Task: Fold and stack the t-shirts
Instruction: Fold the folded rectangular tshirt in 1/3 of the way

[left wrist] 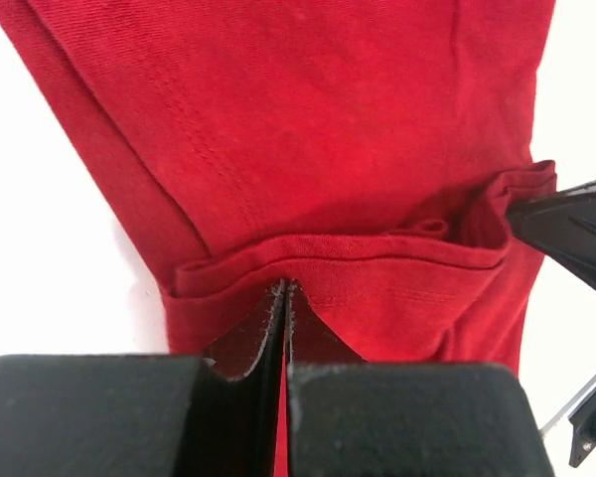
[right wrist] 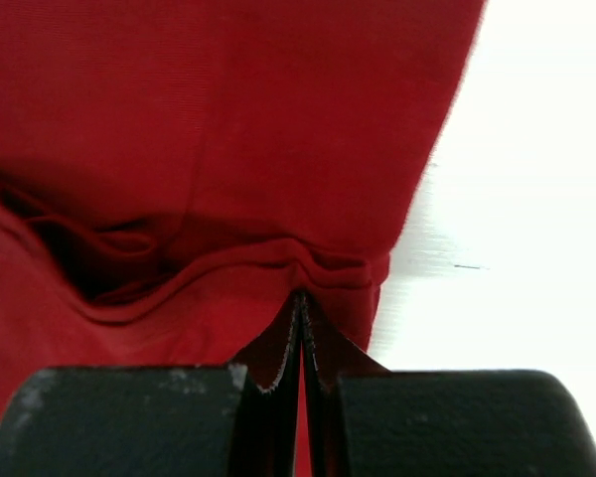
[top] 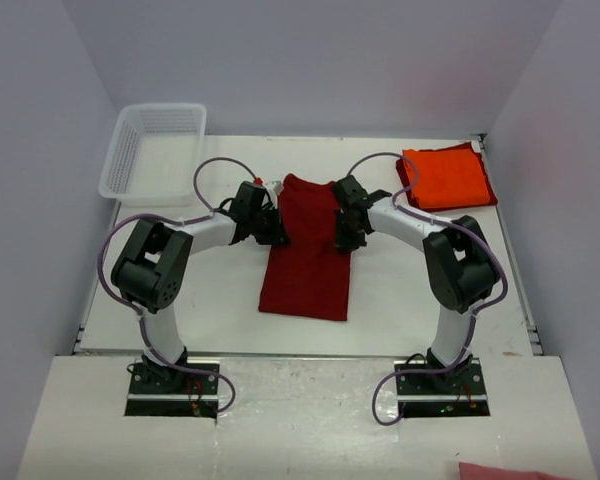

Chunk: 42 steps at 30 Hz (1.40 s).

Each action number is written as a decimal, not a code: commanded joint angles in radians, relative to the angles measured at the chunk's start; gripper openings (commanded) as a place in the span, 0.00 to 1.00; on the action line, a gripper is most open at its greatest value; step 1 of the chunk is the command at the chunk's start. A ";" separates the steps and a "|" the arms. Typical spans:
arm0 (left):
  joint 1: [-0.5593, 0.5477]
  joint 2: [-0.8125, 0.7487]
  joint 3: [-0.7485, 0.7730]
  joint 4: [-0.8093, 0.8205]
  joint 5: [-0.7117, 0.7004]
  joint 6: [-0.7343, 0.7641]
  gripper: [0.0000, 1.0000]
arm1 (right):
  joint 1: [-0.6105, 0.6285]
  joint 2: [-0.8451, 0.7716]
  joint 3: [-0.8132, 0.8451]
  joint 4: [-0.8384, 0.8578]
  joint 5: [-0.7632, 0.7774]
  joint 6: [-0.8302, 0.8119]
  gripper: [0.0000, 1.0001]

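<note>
- The white table [top: 400,310] carried everything.
- The dark red t-shirt [top: 310,270] lay lengthwise at its centre, between the arms.
- The white mesh basket [top: 120,165] sat far left.
- The orange t-shirt [top: 447,178] lay folded far right.
- The left gripper [left wrist: 283,298] and right gripper [right wrist: 301,303] each pinched a raised fold at opposite edges of the red cloth.

White tabletop [top: 220,300]. Red shirt [top: 310,270] at centre, folded into a long narrow strip running near to far. Orange shirt [top: 448,178] folded flat at far-right corner, well apart from the red. White mesh basket [top: 115,160] at far-left corner.
</note>
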 commanded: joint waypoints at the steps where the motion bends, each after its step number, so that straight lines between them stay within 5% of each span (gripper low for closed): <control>1: 0.017 0.031 0.017 0.057 0.045 0.020 0.00 | -0.015 0.018 -0.018 -0.010 0.024 0.042 0.00; 16: 0.088 0.080 -0.028 0.124 0.033 0.019 0.00 | -0.130 0.101 -0.026 -0.086 0.096 0.148 0.00; 42: 0.146 0.051 -0.121 0.133 -0.043 -0.006 0.00 | -0.130 0.051 -0.146 -0.020 0.114 0.290 0.00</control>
